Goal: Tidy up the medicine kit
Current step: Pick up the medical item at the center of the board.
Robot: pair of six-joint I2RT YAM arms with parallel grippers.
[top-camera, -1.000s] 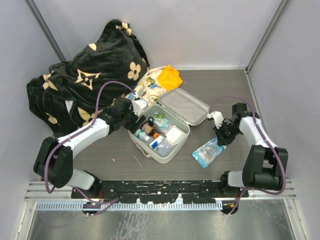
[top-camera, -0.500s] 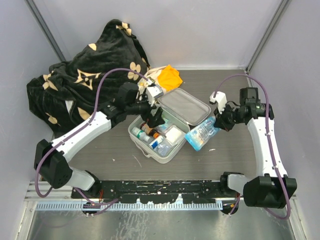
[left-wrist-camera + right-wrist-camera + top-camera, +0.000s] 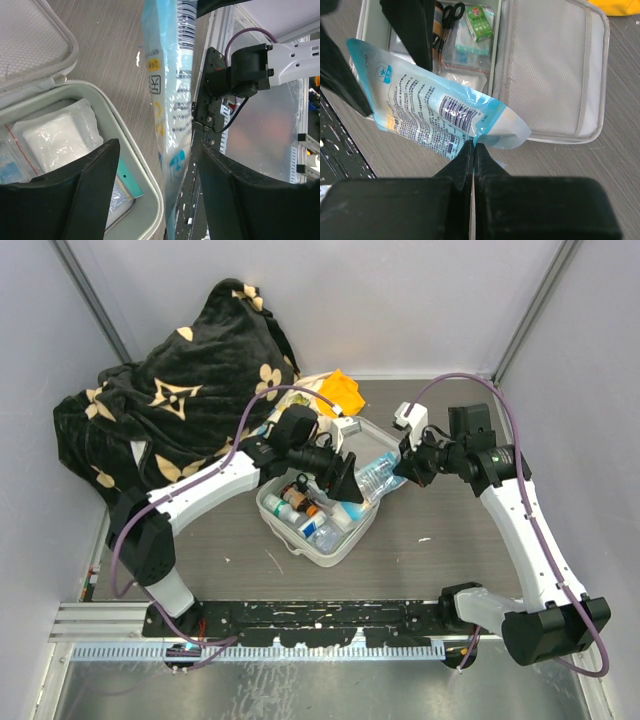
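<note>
The medicine kit (image 3: pixel 336 546) is a pale grey zip case that lies open mid-table, its mesh-lined lid (image 3: pixel 550 65) folded back. Its tray holds small scissors (image 3: pixel 451 12), a green box (image 3: pixel 481 21), bottles and sachets. My right gripper (image 3: pixel 474 146) is shut on the edge of a blue-and-white plastic packet (image 3: pixel 427 115) and holds it over the kit's right rim (image 3: pixel 145 165). In the top view the right gripper (image 3: pixel 402 468) is right of the kit. My left gripper (image 3: pixel 347 480) is open above the tray. The packet (image 3: pixel 167 100) hangs between its spread fingers (image 3: pixel 87 200).
A black blanket with beige flower marks (image 3: pixel 170 390) is heaped at the back left. A floral-and-orange cloth bundle (image 3: pixel 335 392) lies just behind the kit. Grey walls close in the table on three sides. The arm bases and a metal rail (image 3: pixel 320 625) run along the near edge.
My right gripper lifted the packet off the table right of the kit and carried it left to the kit's rim. My left arm swung right across the tray to the packet.
</note>
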